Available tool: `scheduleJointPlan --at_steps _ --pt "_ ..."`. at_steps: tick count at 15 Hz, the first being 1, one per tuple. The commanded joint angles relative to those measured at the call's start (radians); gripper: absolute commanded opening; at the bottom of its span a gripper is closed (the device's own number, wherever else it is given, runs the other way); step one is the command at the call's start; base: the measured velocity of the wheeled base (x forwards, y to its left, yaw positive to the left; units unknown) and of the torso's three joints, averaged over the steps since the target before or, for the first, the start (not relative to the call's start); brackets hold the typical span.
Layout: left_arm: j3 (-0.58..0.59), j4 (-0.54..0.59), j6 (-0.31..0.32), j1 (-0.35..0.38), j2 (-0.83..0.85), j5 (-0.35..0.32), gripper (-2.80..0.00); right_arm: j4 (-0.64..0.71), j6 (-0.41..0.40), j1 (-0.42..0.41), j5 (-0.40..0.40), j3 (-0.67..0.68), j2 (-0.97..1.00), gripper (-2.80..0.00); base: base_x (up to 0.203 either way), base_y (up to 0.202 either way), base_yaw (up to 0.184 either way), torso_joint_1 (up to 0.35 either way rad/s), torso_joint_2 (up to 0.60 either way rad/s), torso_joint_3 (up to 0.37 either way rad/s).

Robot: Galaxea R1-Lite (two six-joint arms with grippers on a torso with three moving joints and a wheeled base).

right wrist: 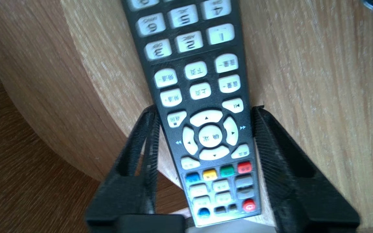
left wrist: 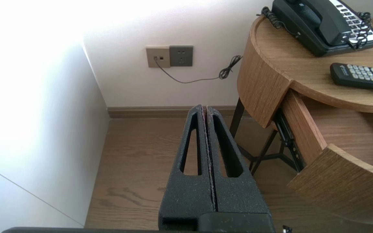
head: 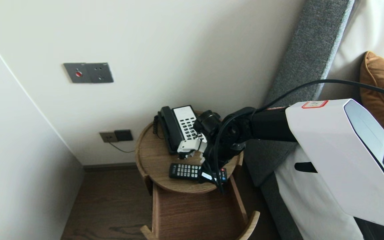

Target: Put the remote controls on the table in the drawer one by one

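Right gripper (right wrist: 206,108), fingers spread astride stiff, likely light, slick TV remote (right wrist: 193,81) on nightstand (right wrist: 303,81), best pinched across long sides; left gripper (left wrist: 206,108) closed, parked beside it

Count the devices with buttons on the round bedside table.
2. A telephone at the back by the wall; a remote control at the front edge, at the right hand. The arm may hide more.

Remote (head: 183,171) middle partly hidden behind gripper and cables (head: 212,163); telephone (left wrist: 322,26) cut by left wrist view's edge.
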Motion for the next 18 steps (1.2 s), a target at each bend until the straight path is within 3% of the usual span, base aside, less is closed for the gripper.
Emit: scheduleJointPlan --at_steps 1,15,18 --pt "0.002 0.0 0.0 0.0 -0.005 0.0 -2.8 0.006 -0.004 0.001 0.002 0.0 -0.003 -2.8 0.0 0.0 0.0 0.0 0.0 0.0" --pt "0.002 0.001 0.0 0.0 -0.005 0.0 -2.8 0.036 0.005 0.01 -0.002 0.031 -0.064 -2.8 0.0 0.0 0.0 0.0 0.0 0.0" --pt "0.002 0.0 0.0 0.0 -0.005 0.0 -2.8 0.038 0.004 0.01 -0.044 0.055 -0.055 -2.8 0.0 0.0 0.0 0.0 0.0 0.0"
